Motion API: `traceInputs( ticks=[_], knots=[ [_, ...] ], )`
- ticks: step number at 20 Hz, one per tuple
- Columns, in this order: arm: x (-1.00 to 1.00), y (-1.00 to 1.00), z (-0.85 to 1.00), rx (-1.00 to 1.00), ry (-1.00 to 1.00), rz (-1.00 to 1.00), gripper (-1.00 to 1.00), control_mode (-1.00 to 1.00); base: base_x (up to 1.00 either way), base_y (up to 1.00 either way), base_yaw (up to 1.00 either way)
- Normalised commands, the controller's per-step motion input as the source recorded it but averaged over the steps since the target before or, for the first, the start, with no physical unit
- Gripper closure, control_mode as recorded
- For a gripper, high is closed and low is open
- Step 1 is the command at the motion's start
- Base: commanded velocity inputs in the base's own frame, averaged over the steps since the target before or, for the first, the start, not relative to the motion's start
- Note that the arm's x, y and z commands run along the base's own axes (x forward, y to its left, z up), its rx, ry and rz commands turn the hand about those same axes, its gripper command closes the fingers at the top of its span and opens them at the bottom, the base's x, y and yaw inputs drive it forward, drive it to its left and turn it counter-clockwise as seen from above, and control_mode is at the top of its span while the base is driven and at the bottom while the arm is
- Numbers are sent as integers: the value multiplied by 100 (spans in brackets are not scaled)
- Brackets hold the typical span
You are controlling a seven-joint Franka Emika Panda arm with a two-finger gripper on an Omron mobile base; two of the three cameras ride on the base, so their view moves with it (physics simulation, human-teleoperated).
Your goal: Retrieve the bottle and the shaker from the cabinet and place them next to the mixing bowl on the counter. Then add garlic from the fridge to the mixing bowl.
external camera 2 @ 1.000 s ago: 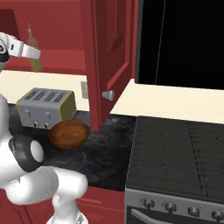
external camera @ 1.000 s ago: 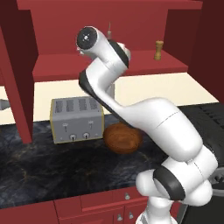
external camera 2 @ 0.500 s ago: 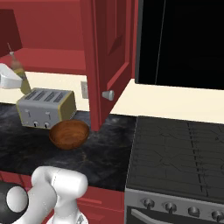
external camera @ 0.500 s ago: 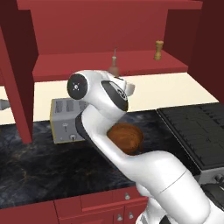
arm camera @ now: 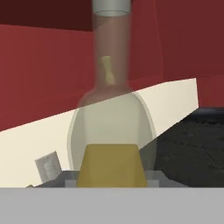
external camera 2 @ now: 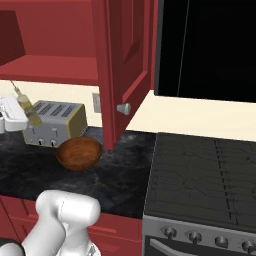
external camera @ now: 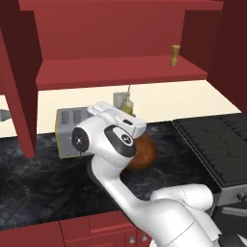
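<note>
fingers: part-closed around bottle (arm camera: 111,127), gripping its lower body | bottle: held upright in the air, above counter, near toaster (external camera 2: 52,121) | shaker (external camera: 174,55): on cabinet shelf

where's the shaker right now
The shaker stands upright on the open cabinet's shelf near its right end in the left base view, well above the counter.

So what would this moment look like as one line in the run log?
gripper: shut on bottle | bottle: carried above counter, near toaster | shaker: on cabinet shelf | bowl: on counter
</note>
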Motion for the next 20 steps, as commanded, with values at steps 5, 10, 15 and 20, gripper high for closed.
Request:
traceInputs(
  ticks=[5, 10, 15, 20],
  knots=[
    [4, 33, -51, 3, 1, -5, 100, -100, 0, 0, 0],
    [26, 22, -54, 2, 2, 0, 100, -100, 0, 0, 0],
    [36, 18, -59, 0, 4, 0, 100, -100, 0, 0, 0],
    [32, 30, -63, 0, 7, 0, 100, -100, 0, 0, 0]
  ],
)
